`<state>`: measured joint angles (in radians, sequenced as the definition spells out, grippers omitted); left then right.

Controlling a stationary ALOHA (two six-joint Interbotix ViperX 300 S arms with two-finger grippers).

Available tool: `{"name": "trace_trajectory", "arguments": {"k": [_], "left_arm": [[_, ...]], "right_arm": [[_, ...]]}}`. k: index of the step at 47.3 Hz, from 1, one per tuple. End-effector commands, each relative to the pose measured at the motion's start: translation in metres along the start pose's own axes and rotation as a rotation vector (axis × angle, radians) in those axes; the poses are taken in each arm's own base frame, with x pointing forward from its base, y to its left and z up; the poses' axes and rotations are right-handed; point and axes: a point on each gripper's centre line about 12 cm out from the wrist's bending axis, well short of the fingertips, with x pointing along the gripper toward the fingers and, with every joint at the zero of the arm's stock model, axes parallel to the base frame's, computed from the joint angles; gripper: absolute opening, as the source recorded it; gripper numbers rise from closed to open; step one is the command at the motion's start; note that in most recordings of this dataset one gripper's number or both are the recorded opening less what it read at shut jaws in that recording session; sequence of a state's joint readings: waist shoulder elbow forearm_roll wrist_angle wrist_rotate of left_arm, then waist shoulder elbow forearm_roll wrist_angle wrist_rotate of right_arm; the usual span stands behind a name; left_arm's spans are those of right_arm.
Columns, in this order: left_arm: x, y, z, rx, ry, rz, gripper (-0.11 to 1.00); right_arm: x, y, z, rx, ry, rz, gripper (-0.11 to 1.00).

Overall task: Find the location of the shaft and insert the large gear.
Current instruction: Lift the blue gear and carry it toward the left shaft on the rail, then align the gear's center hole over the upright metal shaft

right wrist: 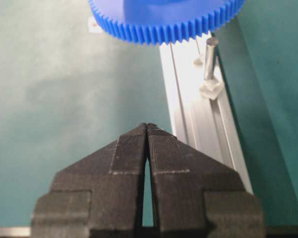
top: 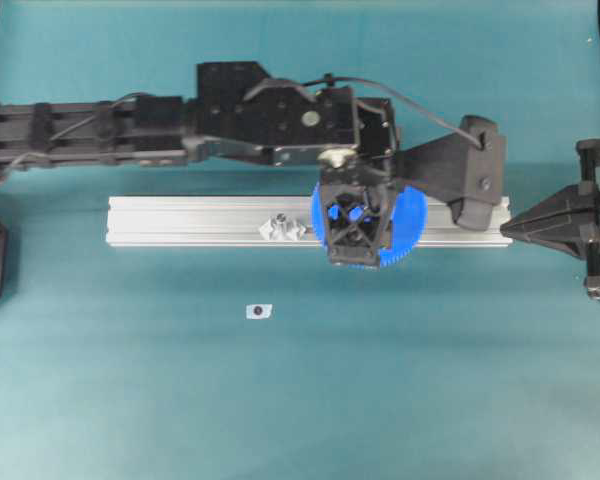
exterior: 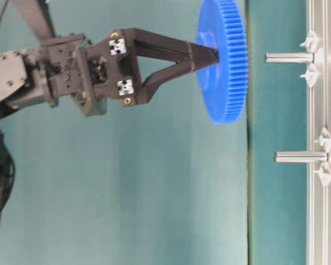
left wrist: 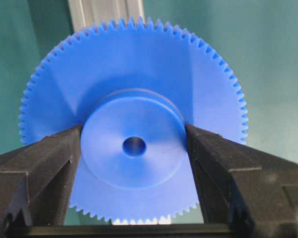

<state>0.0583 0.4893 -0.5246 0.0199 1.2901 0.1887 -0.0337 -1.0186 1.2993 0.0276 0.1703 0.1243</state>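
Blue gear, overhead: I see the large gear right of centre, over the aluminium rail, mostly hidden under the left gripper.
Shaft, overhead: the shaft stands on the rail just left of the gear, apart from it, between clear mounts.
Loose tag, overhead: a flat white tag with a dark dot lies on the teal table, below the rail.
Right gripper, overhead: it points at the rail's right end.
Table-level view: my left gripper's fingers pinch the gear's hub; the gear is on edge, upper middle. I see two pins on the rail at right, an upper pin and a lower pin; the gear touches neither.
Left wrist view: both pads press the raised hub from either side.
Right wrist view: its fingers are pressed together, holding nothing; the gear's toothed rim sits at top.
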Motion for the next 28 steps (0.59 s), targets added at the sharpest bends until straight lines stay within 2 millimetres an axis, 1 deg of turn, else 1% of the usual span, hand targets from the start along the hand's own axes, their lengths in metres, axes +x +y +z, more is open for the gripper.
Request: {"name": "trace_trajectory", "arguments": {"k": [1,10,13,28], "left_arm": [[-0.022,0.009,0.009,-0.009,-0.056,0.018,0.71],[-0.014,0.017,0.016,-0.016,-0.061,0.023,0.71],[-0.009,0.019,0.016,-0.011,-0.048,0.022,0.71],[0.002,0.025,0.014,-0.003,-0.024,0.022,0.71]], "right_arm": [[-0.001,-0.001,0.004,0.011,-0.007,-0.006,0.01],[-0.003,-0.001,0.004,0.012,-0.003,-0.007,0.01],[-0.004,-0.001,0.003,0.013,-0.001,-0.007,0.01],[-0.006,-0.002,0.002,0.014,0.005,-0.01,0.01]]}}
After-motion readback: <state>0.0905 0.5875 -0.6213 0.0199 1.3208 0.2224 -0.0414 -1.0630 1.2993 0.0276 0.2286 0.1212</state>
